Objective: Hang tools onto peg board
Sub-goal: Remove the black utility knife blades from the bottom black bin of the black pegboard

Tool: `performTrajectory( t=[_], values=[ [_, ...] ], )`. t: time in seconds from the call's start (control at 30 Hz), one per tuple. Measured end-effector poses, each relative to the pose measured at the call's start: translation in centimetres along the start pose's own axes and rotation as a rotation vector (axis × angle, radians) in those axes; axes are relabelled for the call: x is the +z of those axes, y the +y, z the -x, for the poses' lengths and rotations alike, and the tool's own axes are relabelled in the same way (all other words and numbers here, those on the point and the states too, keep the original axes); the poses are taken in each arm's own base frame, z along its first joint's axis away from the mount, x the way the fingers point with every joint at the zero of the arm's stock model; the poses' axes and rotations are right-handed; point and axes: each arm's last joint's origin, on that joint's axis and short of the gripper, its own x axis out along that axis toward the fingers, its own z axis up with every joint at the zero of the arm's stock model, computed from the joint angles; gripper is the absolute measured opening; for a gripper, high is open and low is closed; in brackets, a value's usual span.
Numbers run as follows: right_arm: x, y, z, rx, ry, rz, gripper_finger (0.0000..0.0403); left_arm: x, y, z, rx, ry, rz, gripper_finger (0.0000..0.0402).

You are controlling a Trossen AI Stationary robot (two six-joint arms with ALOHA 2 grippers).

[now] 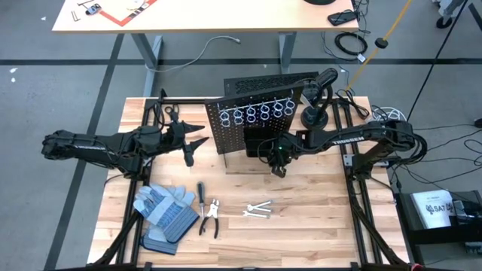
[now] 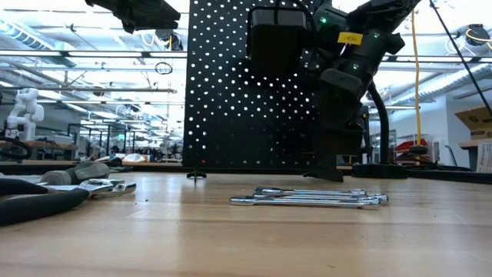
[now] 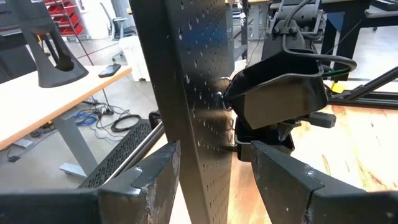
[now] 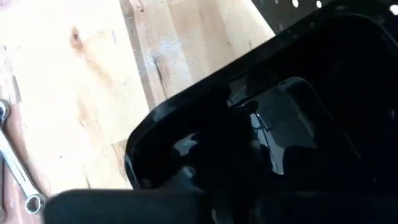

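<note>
Right gripper hangs over a black bin on the peg board, fingers pressed together; left gripper, fingers spread, is held short of the board's edge.

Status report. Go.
Left gripper open, short of peg board edge. Right gripper shut, over a bin. Wrenches, pliers on the table.

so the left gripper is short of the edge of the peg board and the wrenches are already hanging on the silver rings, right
Not quite. The wrenches are not on the rings; they lie on the table in front of the peg board, as the high view shows. The silver rings hold nothing. The rest stands: the left wrist view shows the left gripper open, with the board's edge beyond its fingers.
</note>
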Motion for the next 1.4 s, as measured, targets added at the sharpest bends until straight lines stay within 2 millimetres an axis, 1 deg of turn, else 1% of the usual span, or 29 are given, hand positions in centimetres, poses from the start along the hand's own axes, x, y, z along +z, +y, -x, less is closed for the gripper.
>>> performTrajectory(
  t=[0.07, 0.2, 0.4, 0.63, 0.9, 1.0, 1.07, 1.13, 1.2, 1.4],
  values=[
    [0.0, 0.0, 0.0, -0.001, -0.004, 0.007, 0.0005, 0.0, 0.0, 0.0, 0.000, 0.000, 0.000, 0.0206],
    [0.1, 0.3, 0.2, -0.012, -0.021, 0.039, 0.0001, 0.0, 0.0, 0.0, 0.000, 0.000, 0.000, 0.0206],
    [0.1, 1.0, 1.2, -0.067, -0.076, 0.086, 0.0000, 0.0, 0.0, 0.0, 0.000, 0.001, 0.000, 0.0206],
    [0.1, 1.4, 3.0, -0.099, -0.140, 0.118, 0.0000, 0.0, 0.0, 0.0, 0.000, 0.000, 0.000, 0.0206],
    [0.2, 1.4, 6.0, -0.095, -0.241, 0.109, 0.0000, 0.0, 0.0, 0.0, 0.000, 0.000, 0.001, 0.0206],
    [-0.2, 1.2, 6.7, -0.091, -0.224, 0.089, 0.0000, 0.0, 0.0, 0.0, 0.000, 0.000, 0.001, 0.0206],
    [-0.6, 1.2, 6.7, -0.096, -0.190, 0.084, 0.0001, 0.0, 0.0, 0.0, 0.000, 0.000, 0.001, 0.0206],
    [-0.9, 1.1, 6.6, -0.102, -0.156, 0.063, 0.0014, 0.0, 0.0, 0.0, 0.000, 0.001, 0.000, 0.0206],
    [-1.0, 1.1, 6.2, -0.107, -0.132, 0.056, 0.0038, 0.0, 0.0, 0.0, 0.000, 0.000, 0.001, 0.0206],
    [-0.7, 1.3, 4.7, -0.111, -0.105, 0.065, 0.0143, 0.0, 0.0, 0.0, 0.000, 0.000, 0.000, 0.0206]
  ],
)
